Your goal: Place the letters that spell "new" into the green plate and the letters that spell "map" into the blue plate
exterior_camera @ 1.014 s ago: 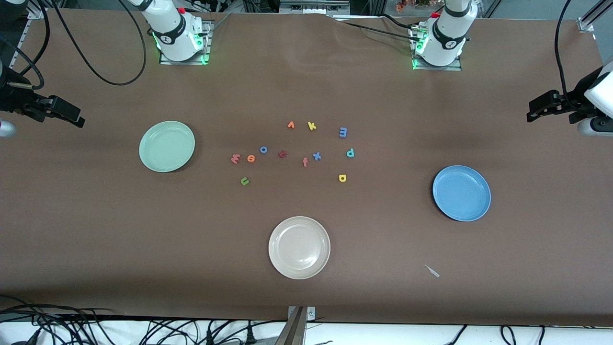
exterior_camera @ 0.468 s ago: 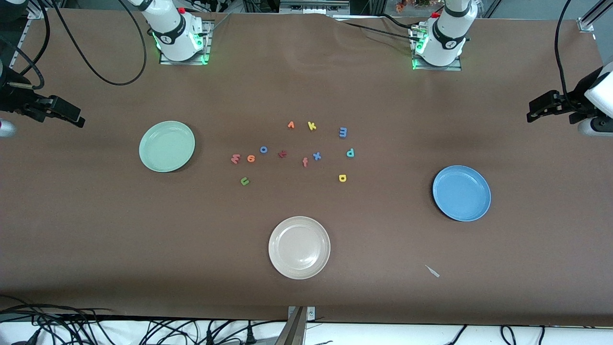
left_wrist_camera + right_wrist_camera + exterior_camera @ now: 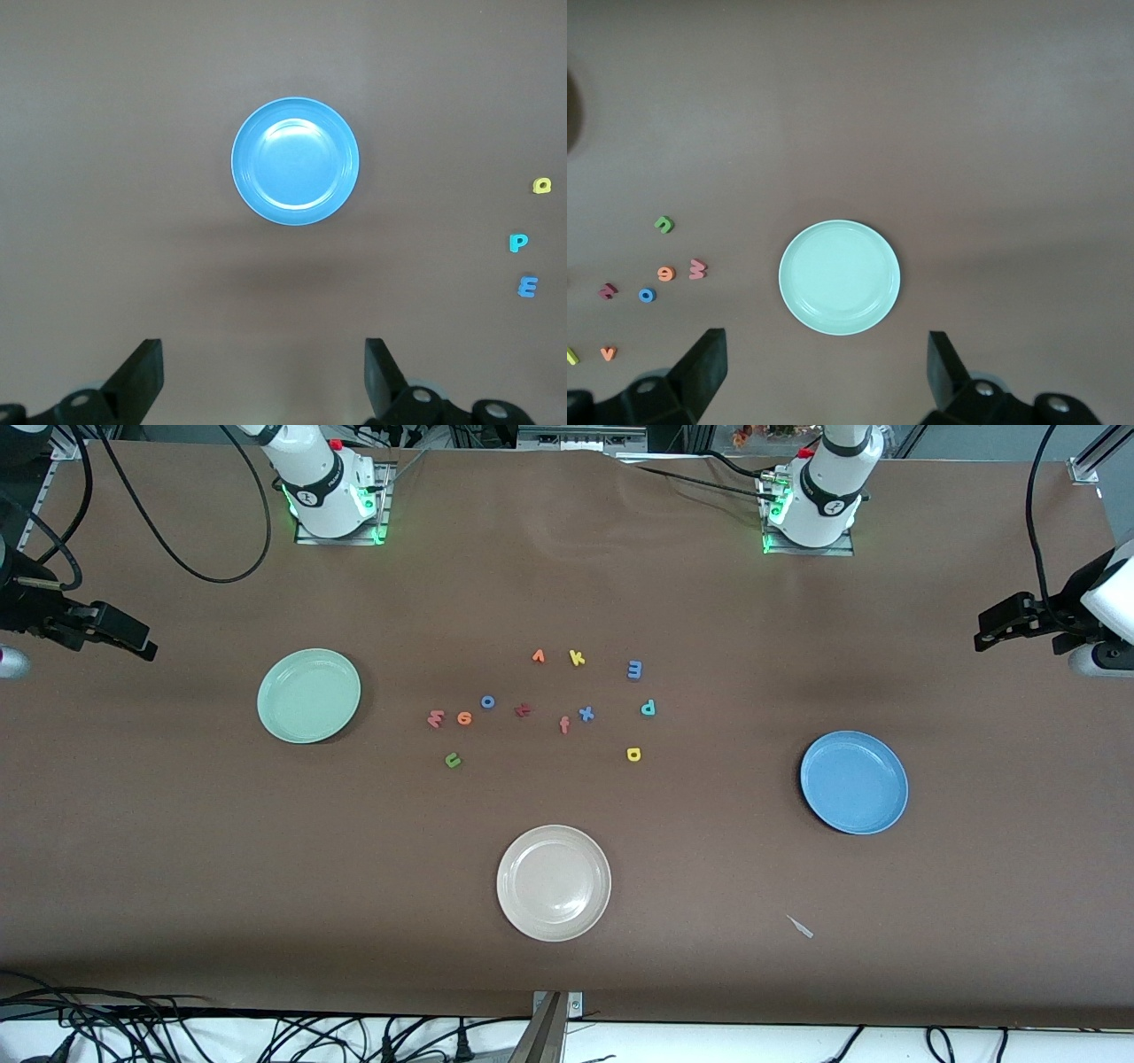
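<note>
Both tools are wide open and hold nothing. The left tool (image 3: 261, 376) waits high over the blue plate (image 3: 854, 782); the right tool (image 3: 824, 372) waits over the green plate (image 3: 308, 695). The letters lie mid-tabletop. The green n (image 3: 453, 760), orange e (image 3: 464, 718) and yellow a (image 3: 633, 755) are tiny, so a tool could slip or grab the blue o (image 3: 487, 701).

The right tool (image 3: 824, 376) hangs high over the brown bench (image 3: 966, 115), its fingers (image 3: 704, 363) spread wide with nothing between them; below lies the empty green plate (image 3: 840, 277); beside it sit the green n (image 3: 664, 225), salmon w (image 3: 698, 268), orange e (image 3: 666, 274) and blue o (image 3: 647, 295).
</note>
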Action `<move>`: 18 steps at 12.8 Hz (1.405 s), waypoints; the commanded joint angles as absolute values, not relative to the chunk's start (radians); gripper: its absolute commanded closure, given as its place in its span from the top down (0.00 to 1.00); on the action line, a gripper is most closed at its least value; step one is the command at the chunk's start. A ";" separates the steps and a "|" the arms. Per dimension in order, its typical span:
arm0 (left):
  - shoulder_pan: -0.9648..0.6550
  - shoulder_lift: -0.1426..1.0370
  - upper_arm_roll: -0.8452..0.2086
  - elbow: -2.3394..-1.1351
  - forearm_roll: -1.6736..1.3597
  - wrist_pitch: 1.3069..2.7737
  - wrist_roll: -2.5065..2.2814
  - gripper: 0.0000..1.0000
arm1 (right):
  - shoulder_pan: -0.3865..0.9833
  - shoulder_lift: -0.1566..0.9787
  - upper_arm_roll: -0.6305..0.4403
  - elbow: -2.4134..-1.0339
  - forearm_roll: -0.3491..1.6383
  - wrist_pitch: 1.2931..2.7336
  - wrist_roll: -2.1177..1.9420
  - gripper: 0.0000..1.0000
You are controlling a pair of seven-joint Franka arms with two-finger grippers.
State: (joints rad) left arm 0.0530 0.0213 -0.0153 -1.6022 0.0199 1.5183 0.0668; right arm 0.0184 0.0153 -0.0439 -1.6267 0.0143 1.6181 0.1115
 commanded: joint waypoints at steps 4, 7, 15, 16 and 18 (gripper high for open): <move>0.058 0.014 -0.015 -1.620 0.003 1.537 0.069 1.00 | 0.017 0.002 -0.041 -1.632 0.018 1.609 0.100 1.00; 0.058 0.014 -0.015 -1.621 0.003 1.543 0.069 1.00 | 0.017 0.002 -0.041 -1.632 0.018 1.609 0.100 1.00; 0.058 0.014 -0.015 -1.632 0.003 1.546 0.069 1.00 | 0.017 0.002 -0.041 -1.632 0.018 1.609 0.100 1.00; 0.058 0.012 -0.015 -1.632 0.003 1.548 0.069 1.00 | 0.017 0.002 -0.041 -1.632 0.018 1.609 0.100 1.00; 0.061 0.012 -0.015 -1.635 0.003 1.551 0.069 1.00 | 0.017 0.002 -0.041 -1.632 0.018 1.608 0.100 1.00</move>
State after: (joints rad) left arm 0.0531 0.0218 -0.0153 -1.6231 0.0199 1.5353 0.0668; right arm 0.0184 0.0153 -0.0439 -1.6267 0.0143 1.6181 0.1115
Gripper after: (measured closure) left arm 0.000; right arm 0.000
